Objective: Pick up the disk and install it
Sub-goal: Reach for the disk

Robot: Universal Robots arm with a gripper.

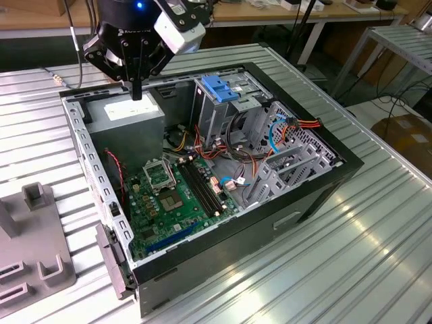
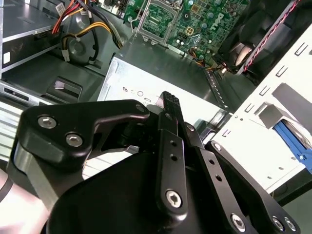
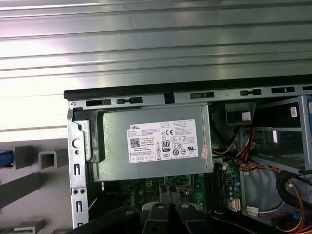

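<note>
My gripper [image 1: 137, 91] hangs over the grey power supply [image 1: 128, 118] at the back corner of the open computer case [image 1: 317, 196], on the exterior view's left. Its black fingers are pressed together with nothing between them, as the gripper [image 2: 169, 101] in the second wrist view and the gripper [image 3: 168, 196] in the first wrist view also show. A chunky blue latch piece [image 1: 219, 88] sits on top of the drive cage [image 1: 223, 118]. At the grey fixture beside the case a blue-edged part [image 2: 292, 139] shows; I cannot tell whether it is the disk.
The green motherboard [image 1: 175, 192] lies on the case floor, with red, orange and blue cables [image 1: 283, 131] bunched beside the cage. A grey slotted fixture [image 1: 30, 243] stands on the ribbed metal table [image 1: 378, 256] at the exterior view's left. Benches stand behind.
</note>
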